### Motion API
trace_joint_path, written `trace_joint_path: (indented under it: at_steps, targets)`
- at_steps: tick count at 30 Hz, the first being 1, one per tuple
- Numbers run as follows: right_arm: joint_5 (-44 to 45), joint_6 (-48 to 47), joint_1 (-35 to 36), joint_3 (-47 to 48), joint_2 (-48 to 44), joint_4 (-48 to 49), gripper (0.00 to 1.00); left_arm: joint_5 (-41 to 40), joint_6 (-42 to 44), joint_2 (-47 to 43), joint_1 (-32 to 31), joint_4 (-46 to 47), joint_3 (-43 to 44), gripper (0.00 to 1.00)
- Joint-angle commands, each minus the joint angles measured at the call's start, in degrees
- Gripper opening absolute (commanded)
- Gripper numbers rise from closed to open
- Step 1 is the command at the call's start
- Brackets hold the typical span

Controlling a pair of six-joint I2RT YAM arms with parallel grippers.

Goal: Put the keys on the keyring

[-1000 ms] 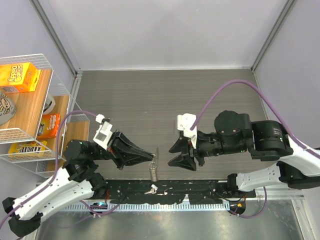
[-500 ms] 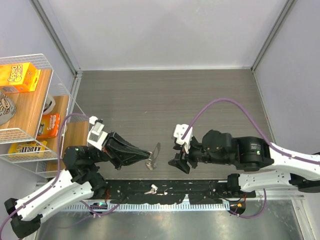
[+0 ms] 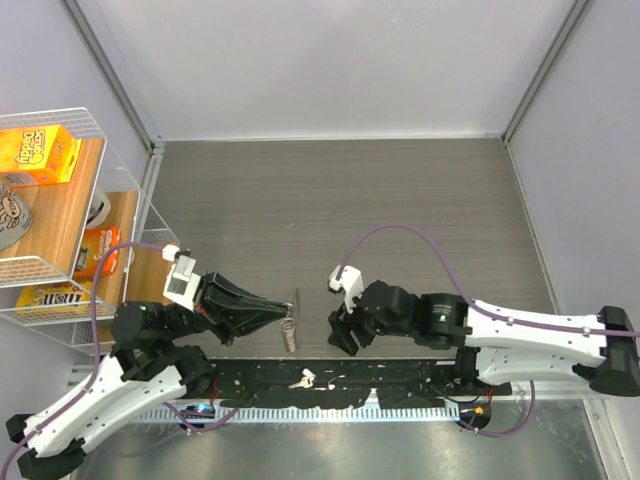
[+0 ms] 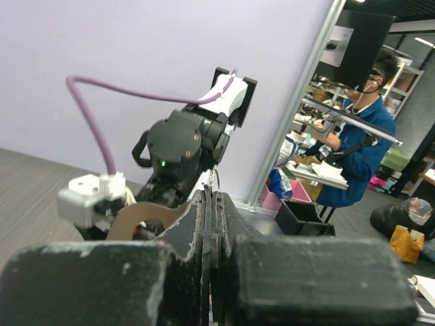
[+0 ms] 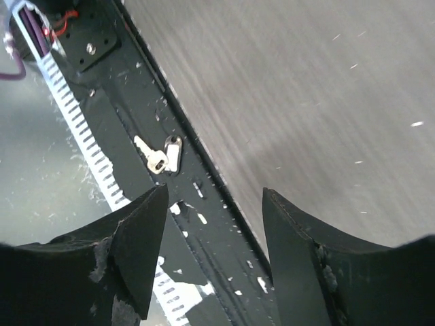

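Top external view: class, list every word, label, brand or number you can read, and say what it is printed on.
Orange cardboard box on the white wire shelf: large yellow lettering, too blurred to read.
Small orange packet: print too small to read.
Yellow packet: dark band of lettering, too small to read.
Nothing else carries readable text.

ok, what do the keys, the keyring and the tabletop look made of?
Keys: likely metal, pale and shiny against the black strip.
Keyring: silvery metal by its glint, hanging from the left claw; links too small to make out.
Tabletop: matte grey wood grain, probably laminate.
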Motion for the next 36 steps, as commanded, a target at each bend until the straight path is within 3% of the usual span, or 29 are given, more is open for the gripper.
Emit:
trace_joint_path:
  at_steps: [1, 10, 19, 28, 36]
  targets:
    - [-8.43, 5.33, -0.08, -3.57, 4.93, 12.71, 0.62, -2.62, 2.97, -2.03, 0.06, -4.46, 2.05, 0.00]
    - [-20.74, 3.13, 0.01, -5.86, 16.70, 19.32, 0.59, -4.64, 3.59, -7.83, 0.06, -9.82, 0.82, 0.00]
    - [-19.18, -2.04, 6.33, -2.52, 25.51, 21.86, 0.57, -7.37, 4.11, -13.55, 0.06, -16.50, 0.73, 0.00]
    - [-16.97, -17.23, 9.23, -0.23, 26.47, 20.20, 0.60, -7.28, 4.20, -16.45, 0.06, -19.65, 0.55, 0.00]
    - [-15.38, -37.09, 10.11, -6.55, 22.61, 25.29, 0.63, -6.32, 5.17, -18.03, 0.06, -21.95, 0.81, 0.00]
